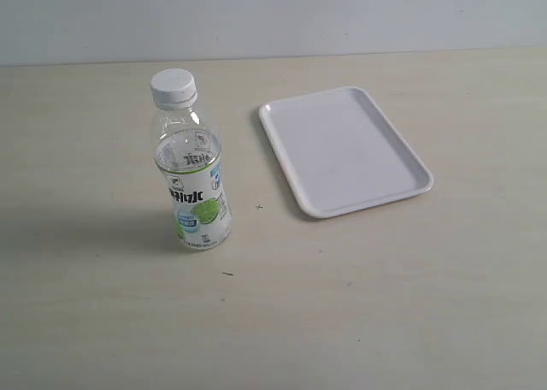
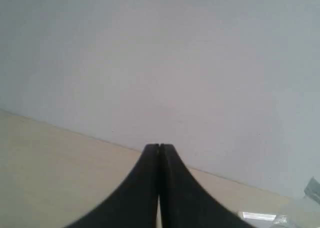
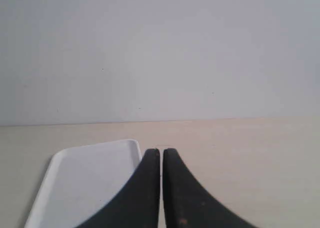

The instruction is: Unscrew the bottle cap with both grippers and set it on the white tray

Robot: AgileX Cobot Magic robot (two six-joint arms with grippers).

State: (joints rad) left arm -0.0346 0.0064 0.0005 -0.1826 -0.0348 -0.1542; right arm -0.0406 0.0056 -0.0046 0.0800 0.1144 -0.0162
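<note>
Ribs on small white plastic screw cap (image 1: 173, 85) give purchase; clear plastic labelled bottle (image 1: 192, 180) looks light, squashy; I'd clamp label. Black left gripper (image 2: 159, 148), right gripper (image 3: 161, 151) pressed together, empty.

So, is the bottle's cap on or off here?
On: the bottle cap sits on the neck of the upright bottle, not on the white tray.

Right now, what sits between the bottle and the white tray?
Only bare table and a tiny dark speck separate bottle and white tray, per the exterior view.
</note>
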